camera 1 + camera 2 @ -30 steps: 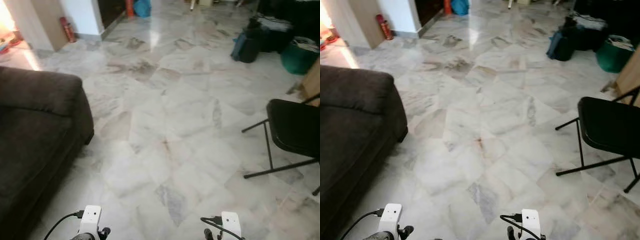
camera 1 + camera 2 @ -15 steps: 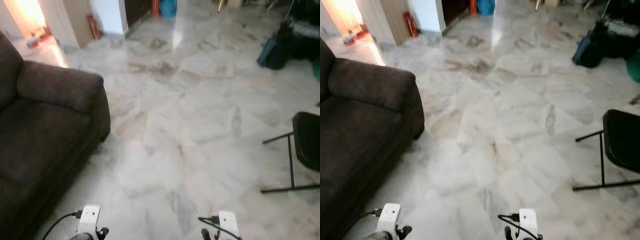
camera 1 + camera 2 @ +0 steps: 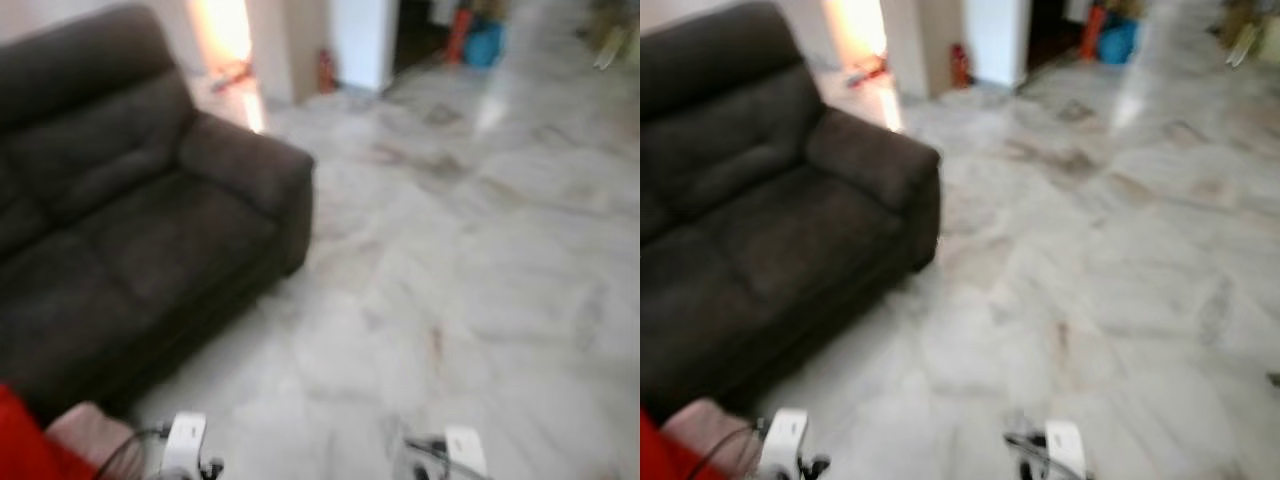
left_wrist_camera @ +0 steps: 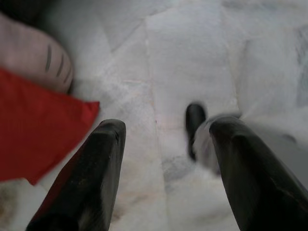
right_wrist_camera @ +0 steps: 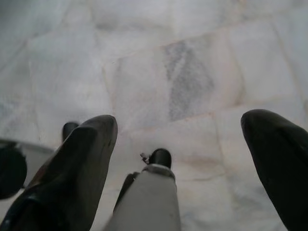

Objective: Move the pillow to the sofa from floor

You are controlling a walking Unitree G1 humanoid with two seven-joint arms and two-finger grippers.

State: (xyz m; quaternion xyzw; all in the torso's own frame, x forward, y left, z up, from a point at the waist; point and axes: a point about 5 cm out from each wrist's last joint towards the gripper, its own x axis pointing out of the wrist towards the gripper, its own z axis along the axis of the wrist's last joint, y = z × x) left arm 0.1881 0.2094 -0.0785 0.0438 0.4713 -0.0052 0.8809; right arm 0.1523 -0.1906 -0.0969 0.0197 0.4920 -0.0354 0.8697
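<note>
A red pillow (image 3: 18,448) lies on the marble floor at my lower left, with a pale pink cushion (image 3: 86,428) beside it, both just before the dark brown sofa (image 3: 130,230). In the left wrist view the red pillow (image 4: 33,127) sits close beside one finger of my left gripper (image 4: 168,126), which is open and empty above the floor. The pink cushion (image 4: 33,62) lies just beyond it. My right gripper (image 5: 182,122) is open over bare tiles, holding nothing. The picture is blurred.
Marble floor (image 3: 470,260) stretches ahead and to the right. Far back stand a bright doorway (image 3: 225,40), a red fire extinguisher (image 3: 325,70) by a pillar and a blue bag (image 3: 485,45).
The whole picture has swung left as the camera turned: the sofa now takes up the left side, the black chair has left the frame, and the pillows have come into sight.
</note>
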